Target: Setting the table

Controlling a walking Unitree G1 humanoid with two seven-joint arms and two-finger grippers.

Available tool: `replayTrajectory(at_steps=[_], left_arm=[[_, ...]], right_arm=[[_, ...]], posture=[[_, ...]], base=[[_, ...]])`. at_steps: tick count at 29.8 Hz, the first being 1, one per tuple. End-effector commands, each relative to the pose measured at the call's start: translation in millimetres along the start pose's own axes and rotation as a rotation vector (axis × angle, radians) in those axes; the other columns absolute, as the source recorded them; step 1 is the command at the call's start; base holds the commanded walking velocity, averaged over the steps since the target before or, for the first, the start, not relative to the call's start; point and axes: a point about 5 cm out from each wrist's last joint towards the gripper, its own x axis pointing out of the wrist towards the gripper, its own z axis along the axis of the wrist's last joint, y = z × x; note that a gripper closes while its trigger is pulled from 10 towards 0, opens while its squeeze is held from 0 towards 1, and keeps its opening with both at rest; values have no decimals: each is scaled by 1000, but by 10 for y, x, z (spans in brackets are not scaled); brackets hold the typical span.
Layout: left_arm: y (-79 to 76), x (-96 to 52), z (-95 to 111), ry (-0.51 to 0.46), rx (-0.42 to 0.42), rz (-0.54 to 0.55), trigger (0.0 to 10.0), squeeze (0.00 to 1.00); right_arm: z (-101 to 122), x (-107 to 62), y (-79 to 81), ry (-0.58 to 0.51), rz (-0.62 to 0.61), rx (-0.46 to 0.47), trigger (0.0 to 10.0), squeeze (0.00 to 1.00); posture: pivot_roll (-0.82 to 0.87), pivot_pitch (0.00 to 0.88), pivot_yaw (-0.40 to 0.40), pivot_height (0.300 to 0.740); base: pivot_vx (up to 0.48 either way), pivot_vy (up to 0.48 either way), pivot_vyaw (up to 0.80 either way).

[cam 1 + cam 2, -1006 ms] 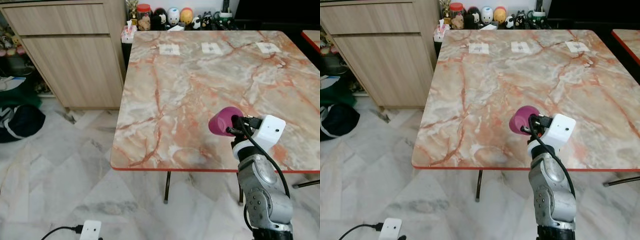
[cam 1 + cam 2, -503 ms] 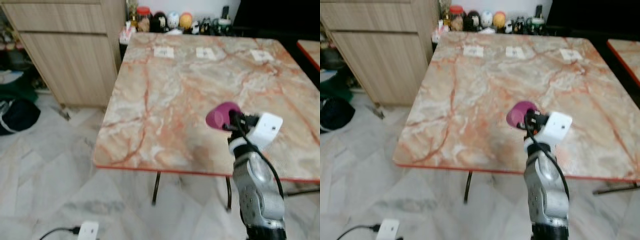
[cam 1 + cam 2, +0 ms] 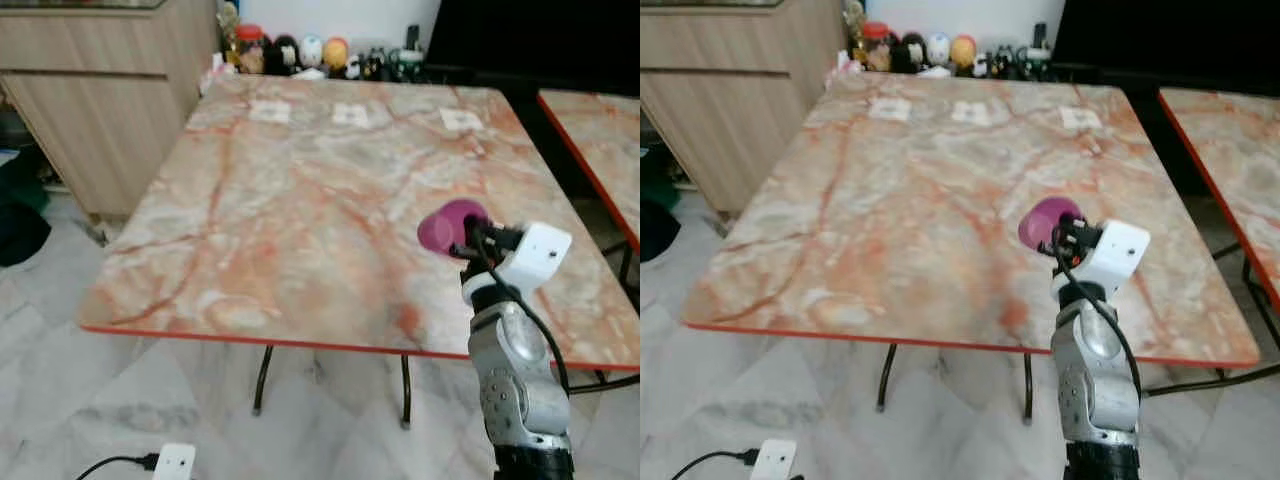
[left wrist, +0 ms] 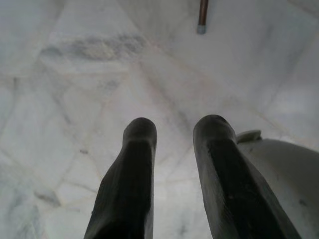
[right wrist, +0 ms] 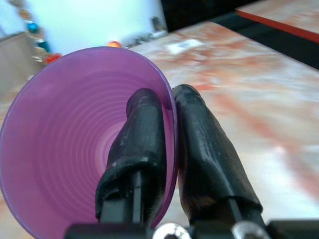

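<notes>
Marble table (image 3: pixel 300 200) (red-edged), right gripper (image 5: pixel 169 124) pinching purple cup (image 5: pixel 60 134) rim, left gripper (image 4: pixel 174 134) spread over tiled floor (image 4: pixel 75 74).

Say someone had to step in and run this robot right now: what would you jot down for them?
Right pincer: shut on the purple cup's rim, one finger inside, one outside; cup held on its side above the near right part of the marble table.
Left pincer: open, holding nothing, pointing at the floor.
Done: cup picked up.
Left: set the cup upright on the table. Three paper slips lie along its far edge.
</notes>
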Motion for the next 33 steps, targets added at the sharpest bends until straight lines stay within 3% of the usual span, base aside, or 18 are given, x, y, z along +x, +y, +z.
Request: replayTrajectory(at_steps=[1, 33], left_arm=[[-50, -23, -80, 26, 13, -16, 10000, 0], [-44, -16, -56, 20, 7, -20, 10000, 0]], right_arm=[[60, 10, -58, -30, -22, -10, 10000, 0], [88, 27, -95, -51, -47, -26, 10000, 0]], posture=[[-39, 58, -8, 740], [-43, 86, -8, 740]], base=[[0, -469, 0], [0, -469, 0]])
